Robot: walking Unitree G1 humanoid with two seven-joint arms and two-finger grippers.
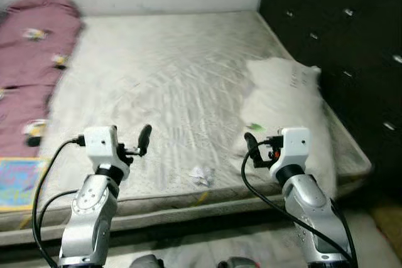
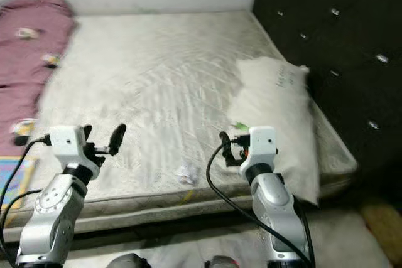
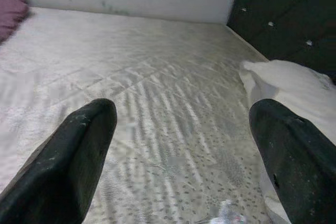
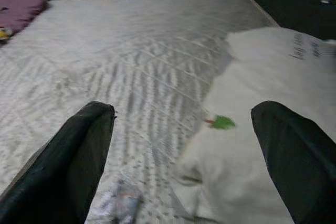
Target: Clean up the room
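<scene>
The right gripper (image 4: 181, 156) and left gripper (image 3: 178, 156) both hover wide open and empty above the bed's (image 1: 163, 86) near edge. Between them lies a crumpled wrapper (image 1: 200, 176); a green tree motif is printed on the pillow (image 1: 286, 101). Pinching the wrapper risks snagging the mattress fabric or nudging it overboard.

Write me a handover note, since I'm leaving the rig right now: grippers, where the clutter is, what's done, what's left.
Left gripper: jaws open, empty, raised over the near edge of the pale quilted mattress.
Right gripper: jaws open, empty, raised beside the white pillow.
Crumpled white paper scrap: on the mattress near its front edge, between the two grippers.
Small green tree motif: printed on the pillow's left edge.
Maroon patterned blanket: spread along the robot's left.
Done: nothing picked up yet.
Left: collect the crumpled scrap, probably straighten pillow and blanket.
</scene>
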